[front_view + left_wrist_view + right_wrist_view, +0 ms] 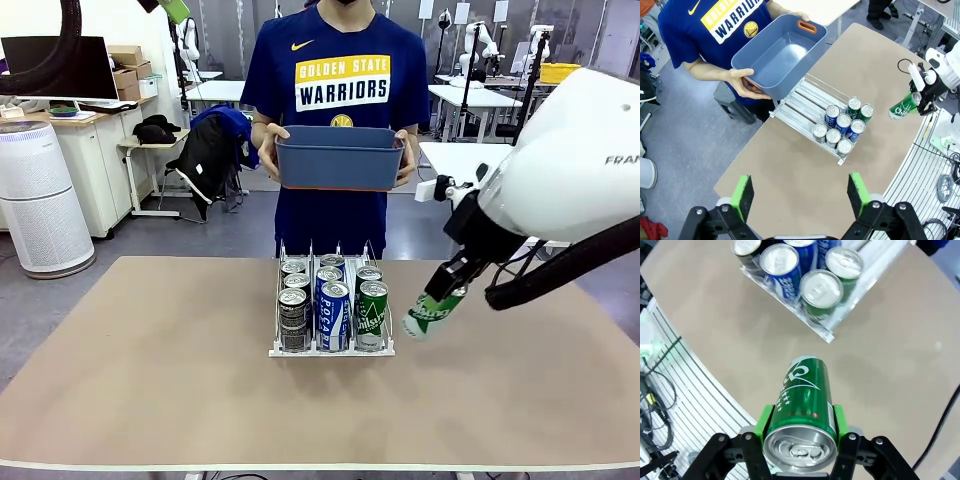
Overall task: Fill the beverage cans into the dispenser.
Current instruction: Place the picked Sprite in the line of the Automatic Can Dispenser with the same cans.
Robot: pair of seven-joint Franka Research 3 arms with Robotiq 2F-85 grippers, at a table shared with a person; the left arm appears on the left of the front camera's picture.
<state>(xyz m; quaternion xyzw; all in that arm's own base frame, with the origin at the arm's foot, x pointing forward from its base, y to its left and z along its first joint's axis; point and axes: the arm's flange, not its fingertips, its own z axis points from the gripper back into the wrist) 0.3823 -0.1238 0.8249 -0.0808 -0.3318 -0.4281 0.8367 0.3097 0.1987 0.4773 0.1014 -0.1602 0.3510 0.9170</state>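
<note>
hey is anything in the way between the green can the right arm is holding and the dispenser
Nothing visible. The green can hangs tilted in the right gripper, jaws shut on it, beside the dispenser. Only bare table lies between them, though two green cans already fill the nearest lane's front.

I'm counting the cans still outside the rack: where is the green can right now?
The green can is clamped tilted in the right gripper, held above the table just right of the dispenser, beside its green-can lane in the front view.
</note>
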